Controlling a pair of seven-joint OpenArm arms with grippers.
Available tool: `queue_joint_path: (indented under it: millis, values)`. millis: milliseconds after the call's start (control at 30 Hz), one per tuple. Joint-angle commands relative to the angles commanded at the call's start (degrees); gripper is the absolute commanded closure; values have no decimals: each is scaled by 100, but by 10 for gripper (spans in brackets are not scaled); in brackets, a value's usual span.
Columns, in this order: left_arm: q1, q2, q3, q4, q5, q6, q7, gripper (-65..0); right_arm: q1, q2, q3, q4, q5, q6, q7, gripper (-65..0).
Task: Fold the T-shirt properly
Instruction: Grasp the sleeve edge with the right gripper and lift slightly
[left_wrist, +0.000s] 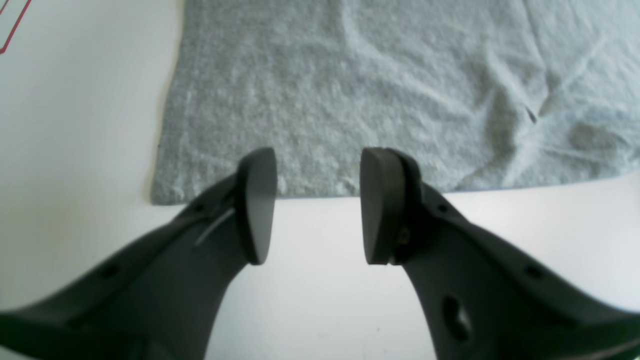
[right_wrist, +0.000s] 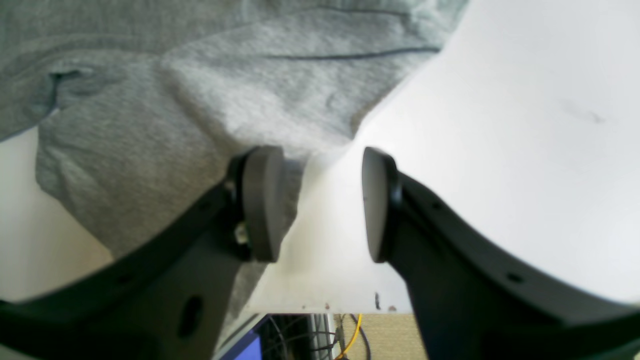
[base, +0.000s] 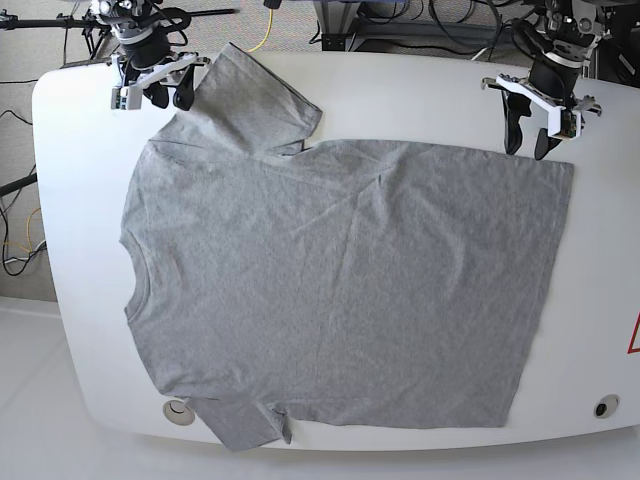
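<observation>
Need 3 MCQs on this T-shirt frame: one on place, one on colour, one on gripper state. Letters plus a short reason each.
1. Where does the left gripper hover?
A. Over the collar
B. At the hem corner on the table's far edge
C. Over the shirt's middle

2. What colour is the T-shirt?
A. Heather grey
B. Navy
C. Red

3. How do both grippers stand?
A. Both shut on cloth
B. One shut, one open
C. Both open, holding nothing

Answers:
1. B: the base view puts it at the far hem corner, and the left wrist view shows the side edge between its pads.
2. A: grey fabric in every view.
3. C: the left gripper and right gripper each show a clear gap between their pads, with no cloth pinched.
</observation>
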Motion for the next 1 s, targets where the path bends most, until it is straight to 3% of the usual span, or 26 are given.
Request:
queue_joint_path:
  millis: [300, 367, 700, 1000]
  values:
    - [-14, -37, 39, -23, -47, -33, 127, -262, 82, 14, -85, -37, 169, 93, -28, -252]
    - [52, -33, 33, 11, -93, -36, 155, -257, 79, 23, -185, -95, 211, 232, -2, -252]
    - [-10, -12, 29, -26, -304, -45, 270, -258, 142, 27, -506, -118, 230, 219, -42, -254]
    - [-44, -8, 12, -85, -237, -23, 243, -254, 224, -28, -542, -137, 316, 202, -364, -241]
